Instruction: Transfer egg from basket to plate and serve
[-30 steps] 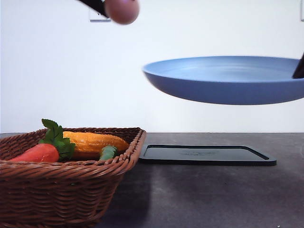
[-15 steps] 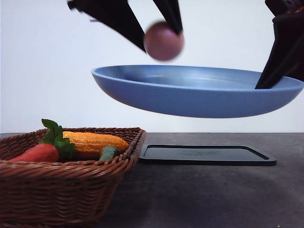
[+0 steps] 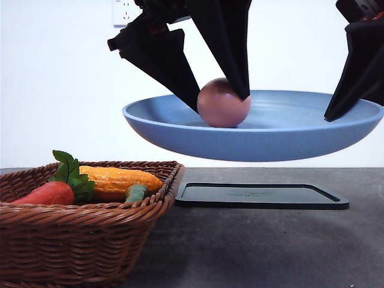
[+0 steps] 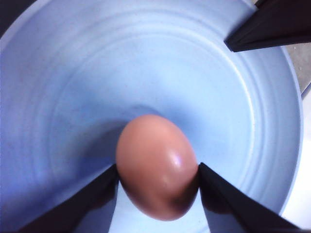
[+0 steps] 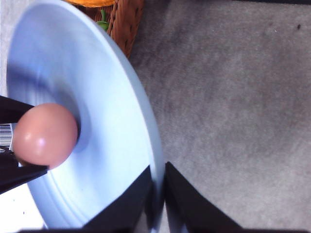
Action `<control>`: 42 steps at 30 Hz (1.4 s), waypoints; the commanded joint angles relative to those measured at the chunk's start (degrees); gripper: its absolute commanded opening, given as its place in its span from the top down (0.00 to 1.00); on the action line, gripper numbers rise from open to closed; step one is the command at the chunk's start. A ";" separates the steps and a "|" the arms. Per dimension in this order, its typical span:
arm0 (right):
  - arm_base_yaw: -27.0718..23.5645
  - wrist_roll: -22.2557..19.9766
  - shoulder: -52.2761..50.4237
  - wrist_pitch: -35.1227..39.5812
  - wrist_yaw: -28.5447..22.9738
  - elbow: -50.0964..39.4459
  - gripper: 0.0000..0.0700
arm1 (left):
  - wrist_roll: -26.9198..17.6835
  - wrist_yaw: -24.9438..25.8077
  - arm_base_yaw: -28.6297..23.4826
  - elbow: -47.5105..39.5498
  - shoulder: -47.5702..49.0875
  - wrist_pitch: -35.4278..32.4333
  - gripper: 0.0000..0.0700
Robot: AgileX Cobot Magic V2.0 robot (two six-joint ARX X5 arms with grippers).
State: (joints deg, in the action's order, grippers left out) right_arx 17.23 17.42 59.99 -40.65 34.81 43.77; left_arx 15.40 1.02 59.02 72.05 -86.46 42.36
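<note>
Meanwhile, left pincer (image 3: 223,103) grips the egg (image 3: 223,104) (unmarked) over the right pincer's (image 5: 159,194) plate (image 3: 288,141).

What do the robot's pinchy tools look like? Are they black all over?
Yes, what shows is plain black. The left tool has two flat, matte fingers shaped like long wedges, wide at the top and narrowing to thin tips. The right tool has the same kind of black, tapering fingers. No markings, stickers or cables can be seen on them.
</note>
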 commanded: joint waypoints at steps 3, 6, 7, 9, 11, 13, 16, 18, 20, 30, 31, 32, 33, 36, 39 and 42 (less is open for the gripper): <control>0.31 0.98 0.37 0.32 1.35 0.85 1.00 | -0.81 -0.02 0.66 1.08 -0.87 -0.13 0.44; 0.31 1.47 0.64 0.18 1.71 0.85 1.00 | -0.91 -0.04 0.59 2.26 -0.49 1.07 0.44; 0.31 1.46 0.71 -0.04 1.89 0.85 1.00 | -1.15 -0.07 0.53 2.86 -0.20 1.57 0.44; 0.31 1.56 1.16 -0.11 1.90 0.85 1.00 | -2.29 -0.07 0.49 4.02 0.62 1.95 0.44; 0.24 1.65 1.68 -0.03 1.87 0.85 1.00 | -3.80 -0.44 0.33 5.18 1.82 2.44 0.44; 0.23 1.65 2.62 0.31 1.87 0.85 1.00 | -5.07 -1.92 -0.22 6.53 3.26 3.84 0.44; 0.08 1.65 4.57 1.00 1.89 0.89 1.00 | -6.63 -4.69 -1.23 8.65 5.50 6.99 0.44; -0.16 1.65 6.01 1.68 2.08 1.06 1.00 | -7.49 -6.43 -2.38 9.63 7.53 9.07 0.44; -0.82 1.60 7.79 2.17 2.95 1.70 1.00 | -8.13 -8.03 -3.68 10.37 9.83 10.98 0.44; -8.42 -1.16 20.39 2.55 4.37 15.21 1.00 | -8.66 -14.23 -10.20 11.08 22.68 16.55 0.44; -9.19 -1.35 22.08 2.54 4.32 17.22 1.00 | -8.67 -14.87 -10.70 11.08 23.89 16.94 0.44; -9.98 -1.36 23.79 2.54 4.26 19.25 1.00 | -8.70 -15.43 -11.16 11.08 25.04 17.20 0.44; -10.66 -1.39 25.56 2.54 4.21 21.23 1.00 | -8.70 -15.74 -11.51 11.08 26.11 17.50 0.44; -12.57 -1.35 31.23 2.50 4.18 27.04 1.00 | -8.68 -16.18 -12.19 11.08 28.88 18.78 0.44; -13.77 -1.32 37.18 2.49 4.18 32.08 1.00 | -8.60 -16.62 -12.31 11.08 30.91 20.07 0.44; -14.54 -0.80 42.87 2.46 4.16 35.97 1.00 | -8.31 -18.68 -12.31 11.08 32.25 21.30 0.44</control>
State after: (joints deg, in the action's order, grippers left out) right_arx 2.68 16.55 100.77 -38.33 38.35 78.34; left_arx 7.05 -16.93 46.35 81.82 -53.84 63.87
